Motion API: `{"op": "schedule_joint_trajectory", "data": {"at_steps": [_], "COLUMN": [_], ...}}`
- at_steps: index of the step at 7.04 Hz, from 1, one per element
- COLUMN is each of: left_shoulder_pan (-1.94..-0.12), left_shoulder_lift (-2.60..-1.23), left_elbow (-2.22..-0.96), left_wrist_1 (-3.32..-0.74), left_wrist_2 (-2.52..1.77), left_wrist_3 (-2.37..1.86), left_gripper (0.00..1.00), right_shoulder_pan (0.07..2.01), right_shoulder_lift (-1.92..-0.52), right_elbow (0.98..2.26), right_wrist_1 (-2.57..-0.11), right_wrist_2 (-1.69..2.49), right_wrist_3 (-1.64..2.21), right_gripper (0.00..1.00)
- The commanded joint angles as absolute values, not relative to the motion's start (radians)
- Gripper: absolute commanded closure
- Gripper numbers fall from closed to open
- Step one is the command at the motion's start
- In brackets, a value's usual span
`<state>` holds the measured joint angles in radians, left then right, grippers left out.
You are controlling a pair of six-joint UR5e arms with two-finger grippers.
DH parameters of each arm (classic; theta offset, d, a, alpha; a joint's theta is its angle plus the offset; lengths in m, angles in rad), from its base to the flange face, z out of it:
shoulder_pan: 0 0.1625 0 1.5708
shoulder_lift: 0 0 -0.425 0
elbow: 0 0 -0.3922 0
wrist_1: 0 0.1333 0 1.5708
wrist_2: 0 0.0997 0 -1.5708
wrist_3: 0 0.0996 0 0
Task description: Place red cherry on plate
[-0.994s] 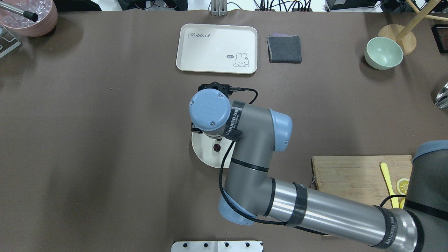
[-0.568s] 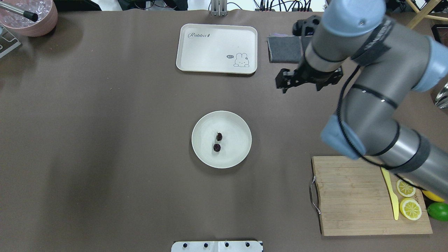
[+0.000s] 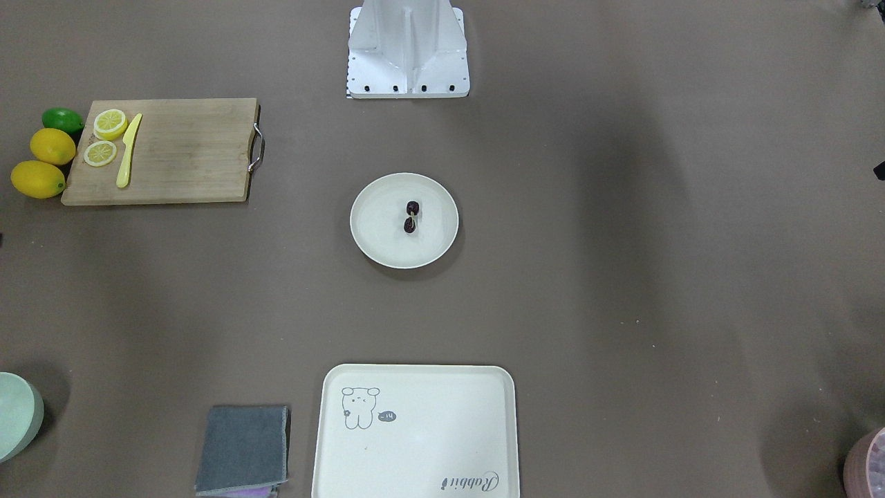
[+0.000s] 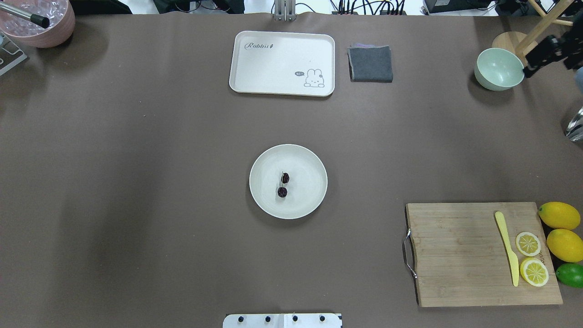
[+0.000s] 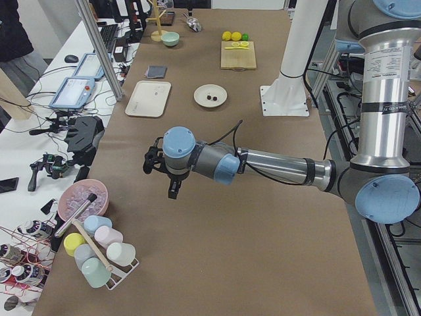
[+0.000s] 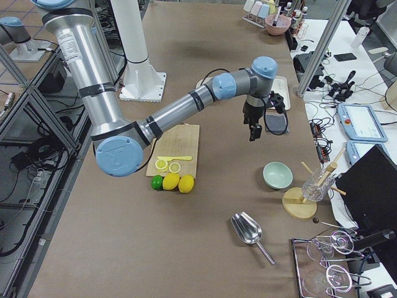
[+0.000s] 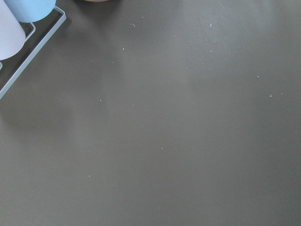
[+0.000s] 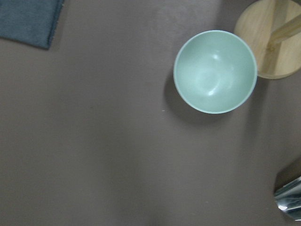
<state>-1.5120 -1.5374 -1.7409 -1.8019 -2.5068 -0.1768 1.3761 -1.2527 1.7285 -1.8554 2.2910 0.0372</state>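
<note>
Placement stage, judged complete; what remains is a clean retreat. At the near right corner of the surface lies the board (image 4: 455, 255), well apart from the work and of no concern. At the centre of the surface stands the plate (image 4: 306, 200), and the cherry (image 4: 283, 185) lies inside it, just off the middle and well within the rim: two dark fruits joined by a short stem, touched by neither hand. Over the left end of the surface the left hand (image 5: 170, 184) hangs above bare cloth near the cup rack. It shows clearly only in a side view, and its fingers are apart. Along the far edge sit the tray (image 4: 273, 64) and the folded cloth (image 4: 370, 64). At the far right corner the right hand (image 4: 549, 59) hovers just beside the bowl (image 4: 496, 73), partly cut by the frame. Its fingers appear apart and carry nothing. To finish well, the right arm should probably travel high and away from the centre, so that nothing passes low over the plate and nudges it. The cherry is round and may roll if the plate is jarred. Near the bowl and the wooden stand behind it, a slow, level path seems the safer choice, since the spread fingers could clip either one.
</note>
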Motion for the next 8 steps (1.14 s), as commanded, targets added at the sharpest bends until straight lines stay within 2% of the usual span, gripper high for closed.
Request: {"op": "schedule_joint_trajectory", "data": {"at_steps": [1,3,5,6,8], "left_shoulder_pan": [-1.509,-1.508,-1.509,-1.511,-1.543], "left_shoulder_lift": [-1.528,-1.507,-1.499,-1.471,-1.471], "left_elbow": [-1.73,-1.703,-1.678,-1.639,-1.536], "left_wrist_1": [-1.802,-1.804,-1.804,-1.802,-1.801], "left_wrist_2": [-2.502,-2.488,-2.439,-2.448,-2.448], "left_wrist_3": [-0.175,-0.166,-0.088,-0.012,-0.006], "left_gripper": [0.02,0.02,0.02,0.02,0.02], "right_shoulder_pan": [1.55,1.653,1.658,1.62,1.576], "right_shoulder_lift": [-1.278,-1.389,-1.489,-1.493,-1.485], "right_elbow": [1.507,1.528,1.768,1.819,1.798], "right_wrist_1": [-1.832,-1.755,-1.802,-1.81,-1.809], "right_wrist_2": [2.318,2.385,2.437,2.451,2.431], "right_wrist_3": [-0.313,-0.411,-0.315,-0.226,-0.213], "right_gripper": [0.01,0.01,0.01,0.02,0.01]}}
